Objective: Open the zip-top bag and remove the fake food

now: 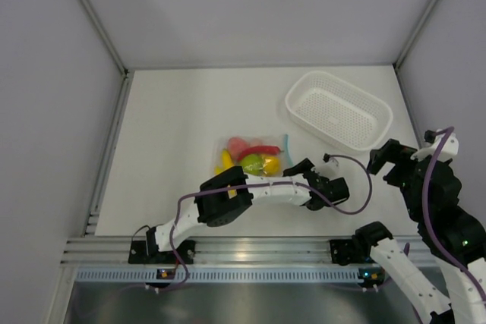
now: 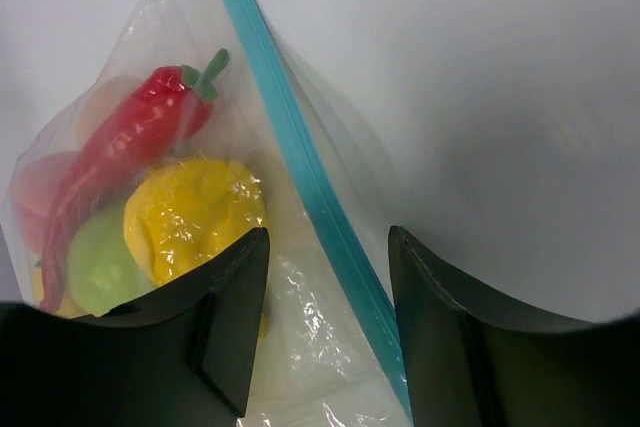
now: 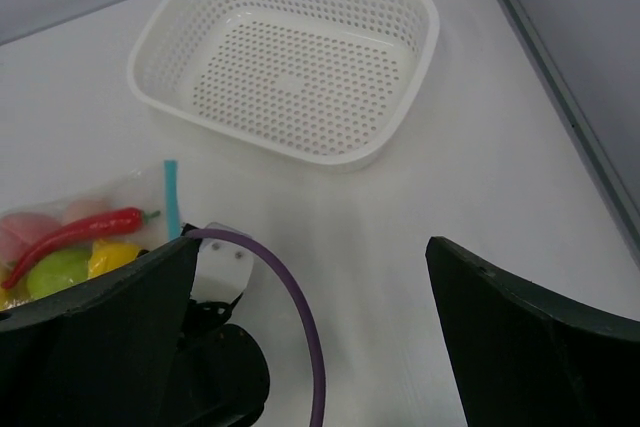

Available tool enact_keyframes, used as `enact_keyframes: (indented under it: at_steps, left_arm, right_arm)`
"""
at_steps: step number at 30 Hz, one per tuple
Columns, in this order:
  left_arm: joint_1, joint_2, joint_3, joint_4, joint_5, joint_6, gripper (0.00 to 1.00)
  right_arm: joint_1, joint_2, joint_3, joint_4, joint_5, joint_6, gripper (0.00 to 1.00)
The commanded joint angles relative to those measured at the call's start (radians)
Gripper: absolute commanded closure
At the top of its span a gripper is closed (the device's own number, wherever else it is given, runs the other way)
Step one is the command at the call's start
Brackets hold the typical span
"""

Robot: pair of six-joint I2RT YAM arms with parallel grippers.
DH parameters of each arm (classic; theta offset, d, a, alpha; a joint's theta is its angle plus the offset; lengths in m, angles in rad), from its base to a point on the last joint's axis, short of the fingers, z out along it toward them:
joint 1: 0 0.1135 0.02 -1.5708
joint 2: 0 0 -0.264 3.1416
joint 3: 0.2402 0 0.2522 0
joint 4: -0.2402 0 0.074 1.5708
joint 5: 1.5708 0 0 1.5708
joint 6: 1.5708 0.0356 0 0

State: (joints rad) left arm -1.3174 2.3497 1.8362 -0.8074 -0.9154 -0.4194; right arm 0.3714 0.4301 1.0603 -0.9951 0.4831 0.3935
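Lying flat on the table [image 1: 175, 127], the zip-top bag [image 1: 244, 149] encloses the fake food [image 1: 262, 163]: red chili [image 2: 120, 147], yellow fruit [image 2: 195, 212], green pear [image 2: 95, 267]. Left gripper [image 2: 328, 247], at the bag's 4 o'clock corner, fingers apart astride the blue zip strip [image 2: 290, 137]. Right gripper [image 3: 310, 247], at 3 o'clock and well apart, fingers spread wide over the table. White basket [image 1: 292, 100] at 2 o'clock.

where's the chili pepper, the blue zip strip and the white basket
chili pepper [image 2: 118, 150], left wrist view, middle of its red body
blue zip strip [image 2: 299, 157], left wrist view, midway along the strip
white basket [image 3: 260, 136], right wrist view, its near side wall
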Motion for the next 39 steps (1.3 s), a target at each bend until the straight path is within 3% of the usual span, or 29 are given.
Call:
enact_keyframes:
  at_steps: [1, 4, 5, 8, 9, 16, 21, 24, 31, 32, 36, 38, 39]
  left_arm:
    - [0.014, -0.007, -0.026, -0.022, 0.02, -0.009, 0.44]
    - [0.017, -0.024, -0.026, -0.022, 0.016, -0.018, 0.62]
    - [0.017, -0.035, -0.028, -0.021, 0.015, -0.021, 0.73]
    - [0.023, -0.062, -0.026, -0.019, 0.018, -0.041, 0.9]
    - [0.03, -0.072, -0.029, -0.019, 0.018, -0.056, 1.0]
    - [0.104, -0.203, -0.063, -0.015, 0.078, -0.159, 1.0]
    - [0.176, -0.361, -0.106, -0.015, 0.055, -0.28, 1.0]
    - [0.187, -0.469, -0.14, -0.015, -0.051, -0.37, 1.0]
    - [0.211, -0.707, -0.213, -0.013, -0.194, -0.567, 1.0]
    - [0.211, -0.755, -0.221, -0.015, -0.21, -0.591, 1.0]
    - [0.211, -0.865, -0.294, -0.013, -0.215, -0.761, 1.0]
    - [0.211, -0.924, -0.36, -0.015, -0.211, -0.832, 1.0]
    - [0.211, -0.946, -0.386, -0.013, -0.208, -0.916, 1.0]
  right_arm:
    - [0.008, -0.01, -0.002, 0.041, -0.008, -0.01, 0.01]
    - [0.008, -0.01, -0.008, 0.046, -0.008, -0.007, 0.01]
    - [0.009, -0.008, -0.011, 0.052, -0.009, -0.007, 0.0]
    - [0.008, -0.005, -0.016, 0.053, -0.014, -0.005, 0.0]
    - [0.008, -0.005, -0.017, 0.055, -0.014, -0.005, 0.01]
    - [0.008, -0.005, -0.042, 0.099, -0.057, -0.007, 0.01]
    - [0.008, -0.025, -0.097, 0.197, -0.23, -0.042, 0.01]
    - [0.008, 0.001, -0.124, 0.272, -0.417, -0.083, 0.01]
    - [0.012, 0.166, -0.194, 0.551, -1.05, -0.108, 0.01]
    - [0.027, 0.205, -0.215, 0.647, -1.075, -0.099, 0.01]
    - [0.176, 0.303, -0.208, 0.753, -1.04, -0.155, 0.01]
    - [0.268, 0.372, -0.166, 0.744, -0.93, -0.227, 0.01]
    - [0.373, 0.39, -0.158, 0.756, -0.866, -0.292, 0.01]
